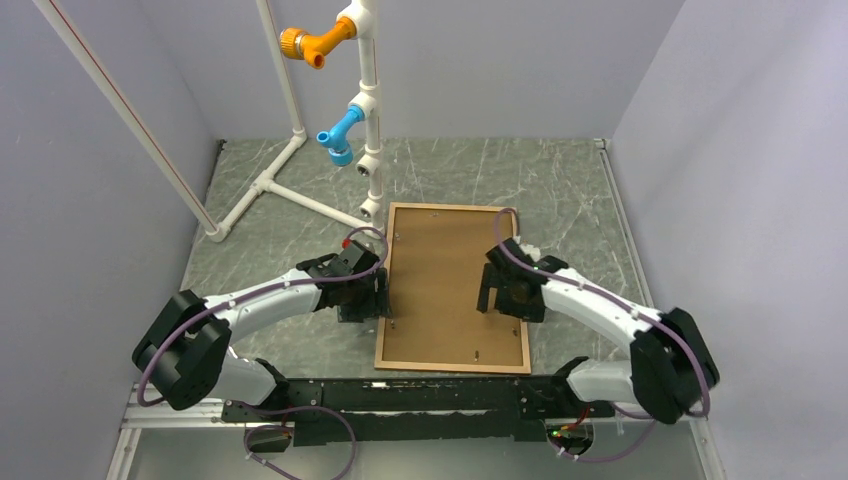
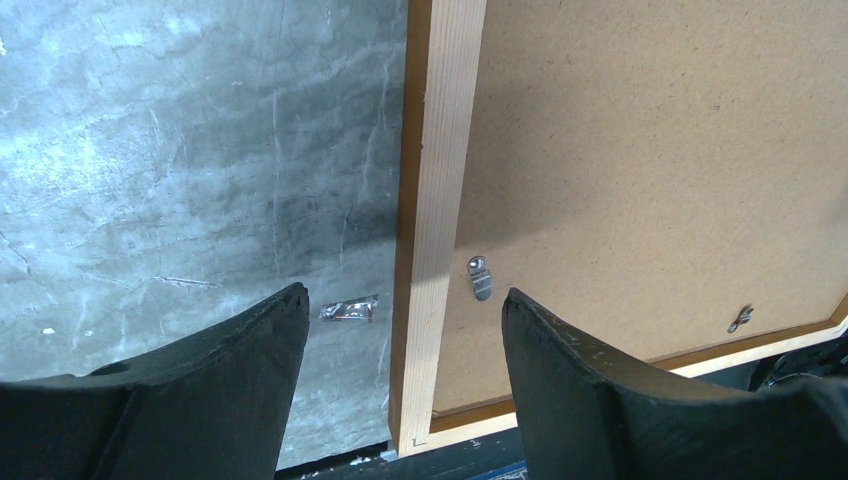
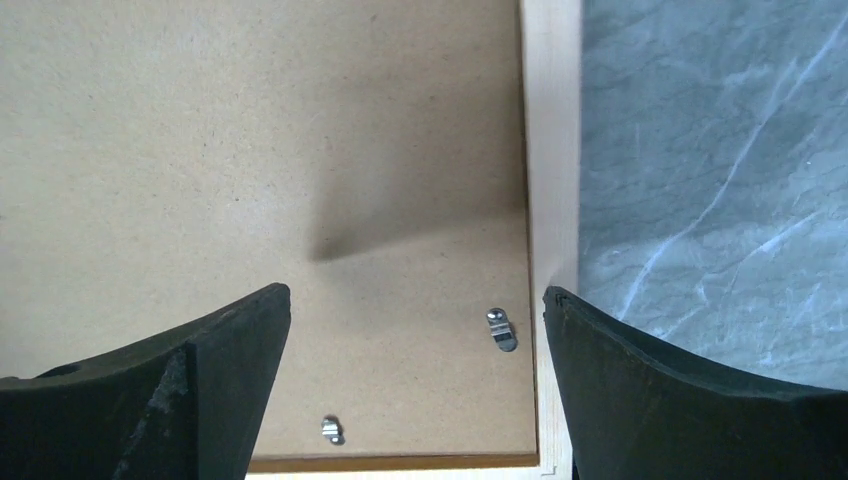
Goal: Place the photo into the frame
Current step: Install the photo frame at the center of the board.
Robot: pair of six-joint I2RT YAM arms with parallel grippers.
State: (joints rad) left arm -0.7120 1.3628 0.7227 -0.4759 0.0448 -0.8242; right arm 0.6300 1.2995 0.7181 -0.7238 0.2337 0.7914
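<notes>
The frame (image 1: 383, 330) lies face down in the middle of the table, its light wooden rim around a brown hardboard backing (image 1: 450, 285). The photo is hidden. My left gripper (image 1: 362, 300) is open over the frame's left rail (image 2: 435, 200); one finger is over the table, the other over the backing. A metal tab (image 2: 481, 277) sits by that rail. My right gripper (image 1: 505, 297) is open over the backing near the right rail (image 3: 550, 150). Two metal tabs (image 3: 501, 328) show between its fingers.
A white pipe stand (image 1: 365, 110) with orange (image 1: 312, 42) and blue (image 1: 338, 135) fittings rises behind the frame. A small loose metal piece (image 2: 348, 311) lies on the table left of the frame. Grey walls close in left, right and back.
</notes>
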